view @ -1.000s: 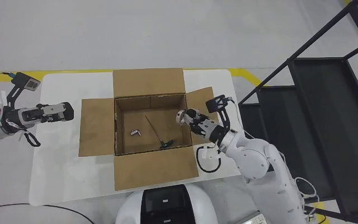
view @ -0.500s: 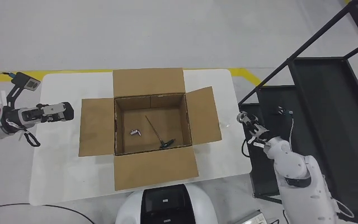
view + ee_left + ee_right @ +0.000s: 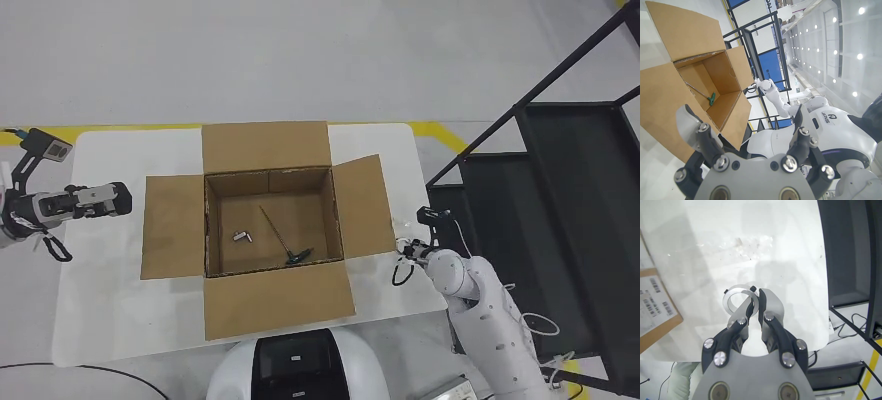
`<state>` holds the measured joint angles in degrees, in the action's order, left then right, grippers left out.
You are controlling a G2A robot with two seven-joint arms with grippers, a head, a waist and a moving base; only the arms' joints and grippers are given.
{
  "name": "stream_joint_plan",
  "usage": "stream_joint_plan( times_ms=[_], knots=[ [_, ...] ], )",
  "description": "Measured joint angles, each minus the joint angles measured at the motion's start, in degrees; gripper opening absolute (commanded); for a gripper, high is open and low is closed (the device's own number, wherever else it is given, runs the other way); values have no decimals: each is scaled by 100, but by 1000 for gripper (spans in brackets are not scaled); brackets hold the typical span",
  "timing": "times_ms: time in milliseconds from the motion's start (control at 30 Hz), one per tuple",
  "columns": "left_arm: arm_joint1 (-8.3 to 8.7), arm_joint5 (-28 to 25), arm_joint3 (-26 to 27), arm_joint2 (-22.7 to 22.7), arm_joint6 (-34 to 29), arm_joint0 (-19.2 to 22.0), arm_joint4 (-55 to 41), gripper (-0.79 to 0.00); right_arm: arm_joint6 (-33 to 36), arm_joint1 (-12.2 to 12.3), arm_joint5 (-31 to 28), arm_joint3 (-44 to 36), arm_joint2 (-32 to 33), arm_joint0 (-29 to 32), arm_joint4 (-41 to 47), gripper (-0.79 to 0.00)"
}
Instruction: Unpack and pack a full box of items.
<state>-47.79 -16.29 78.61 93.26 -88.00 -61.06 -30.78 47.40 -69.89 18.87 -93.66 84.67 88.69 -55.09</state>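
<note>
An open cardboard box (image 3: pixel 265 147) stands mid-table with its four flaps folded out. On its floor lie a green-handled T-key (image 3: pixel 281 234) and a small metal part (image 3: pixel 243 237). My right gripper (image 3: pixel 755 306) is shut on the rim of a metal ring (image 3: pixel 730 301), low over the white table by its right edge. From above, the right gripper (image 3: pixel 403 247) is just right of the box's right flap. My left gripper (image 3: pixel 128 199) hangs open and empty left of the box. In the left wrist view the left gripper (image 3: pixel 743 113) faces the box (image 3: pixel 666 91) and the T-key (image 3: pixel 711 98).
A black metal staircase frame (image 3: pixel 540 180) stands close beyond the table's right edge. Bare white table (image 3: pixel 110 300) lies left of and in front of the box. A labelled box flap (image 3: pixel 657 306) is near the ring.
My right gripper left the box's right wall, swung out past the table's right edge, then came back over the table near that edge. The left arm has not moved.
</note>
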Motion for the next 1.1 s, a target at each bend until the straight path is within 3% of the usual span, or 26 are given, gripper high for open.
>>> stream_joint_plan(
  times_ms=[367,400,467,767,967,1100],
  knots=[
    [0,0,0,0,0,0,0,0,-27,-68,523,725,-351,-448,-251,-785],
    [0,0,0,0,0,0,0,0,-46,-76,537,788,-377,-491,-220,-576],
    [0,0,0,0,0,0,0,0,-75,-89,548,864,-409,-548,-163,0],
    [0,0,0,0,0,0,0,0,-168,-84,595,614,-302,-458,-95,0],
    [0,0,0,0,0,0,0,0,-561,-38,712,-571,384,163,276,0],
    [0,0,0,0,0,0,0,0,-1152,-67,649,-1641,944,671,1013,0]
  ],
)
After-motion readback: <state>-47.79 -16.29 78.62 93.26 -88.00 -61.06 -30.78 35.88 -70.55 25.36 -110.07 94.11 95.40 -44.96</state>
